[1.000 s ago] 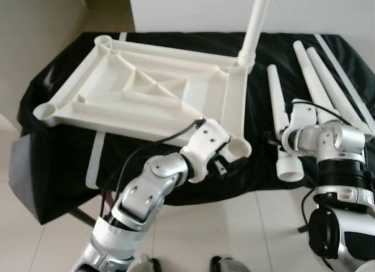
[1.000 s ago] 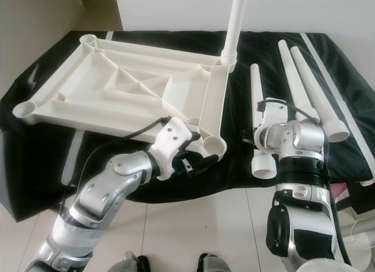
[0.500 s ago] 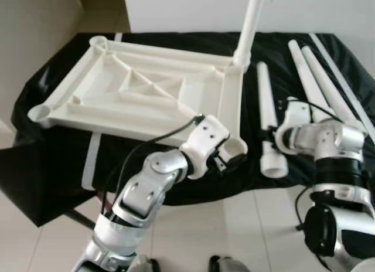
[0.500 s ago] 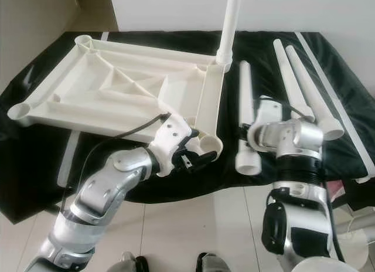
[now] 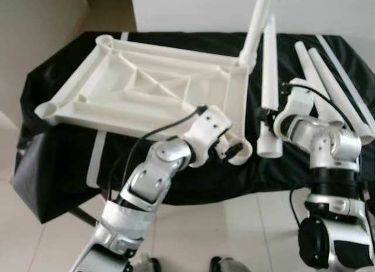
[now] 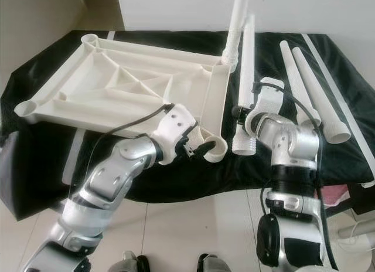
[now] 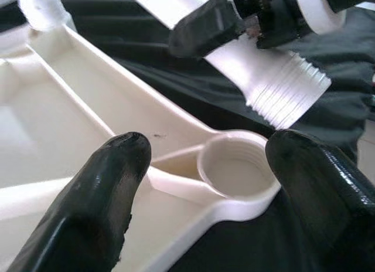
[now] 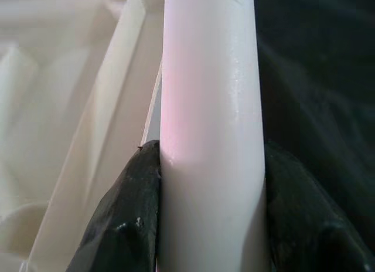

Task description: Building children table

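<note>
The white table top (image 5: 146,90) lies upside down on the black cloth (image 5: 53,160), ribs up, with one leg (image 5: 256,26) already standing in its far corner socket at about 1 o'clock. The near corner socket (image 7: 234,172), at roughly 5 o'clock of the frame, is open and empty. The left gripper (image 7: 205,184) sits at that corner with its fingers (image 7: 111,184) spread apart to either side of the socket, clamping nothing, seemingly steadying or framing the corner. The right gripper (image 8: 211,196) is clenched on a second table leg (image 5: 268,90), black fingers (image 8: 126,207) pressed against both sides of the white tube. What has changed over the last second is that leg: it was already held lower down beside the frame, and now its far end is raised higher so it stands tilted nearly parallel to the mounted leg, and it has shifted toward the frame's edge. Its threaded end (image 7: 287,90) hangs just beside and above the empty socket, not yet in it. Two more loose legs (image 5: 328,78) rest on the cloth at 3 o'clock. I judge the insertion step is under way: the threaded end must next swing over the socket, come upright, and be turned in; misalignment of the threads looks the main risk.
</note>
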